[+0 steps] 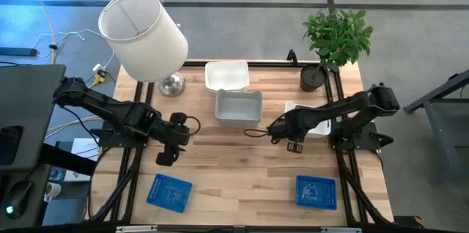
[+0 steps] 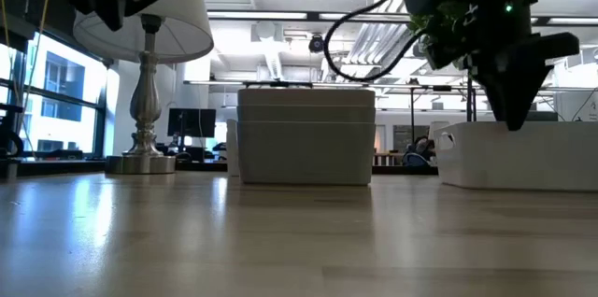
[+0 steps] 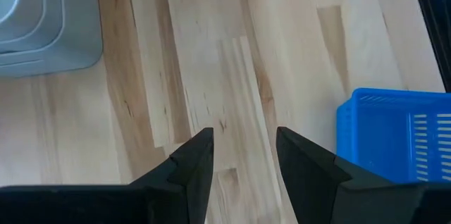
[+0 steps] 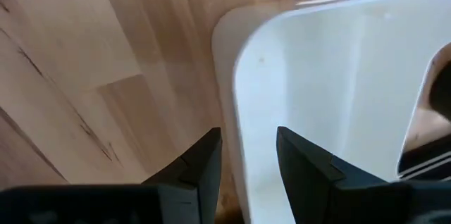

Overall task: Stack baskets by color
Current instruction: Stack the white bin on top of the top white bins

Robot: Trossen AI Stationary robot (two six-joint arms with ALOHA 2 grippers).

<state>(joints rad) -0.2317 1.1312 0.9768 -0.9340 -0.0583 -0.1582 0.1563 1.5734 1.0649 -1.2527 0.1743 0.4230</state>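
Wooden surface (image 1: 242, 167), slatted, carrying everything. Big lamp (image 1: 143, 35) at the far left corner, potted plant (image 1: 333, 42) at the far right; neither part of the job.

Grey basket (image 1: 238, 106) at mid-surface, seemingly more than one nested, judging by the stepped rims in the left wrist view; touching the white basket (image 1: 227, 75) just behind it. Second white basket (image 1: 311, 119) on the right, partly under the right arm. Two blue baskets near the front edge: left one (image 1: 169, 191) and right one (image 1: 316, 191), well apart.

Right gripper (image 1: 287, 136) low at the near left corner of that right white basket, fingers (image 4: 204, 164) apart and straddling its rim, wall between them, not yet clamped. Left gripper (image 1: 167, 152) over bare wood between grey and left blue basket, fingers (image 3: 194, 164) apart, holding nothing.

Likely handling: thin moulded plastic, light, fairly stiff, smooth and a bit slippery, not fragile. Best hold judged to be a pinch on a side wall at the rim, near a corner; lifted level, lowered straight to nest
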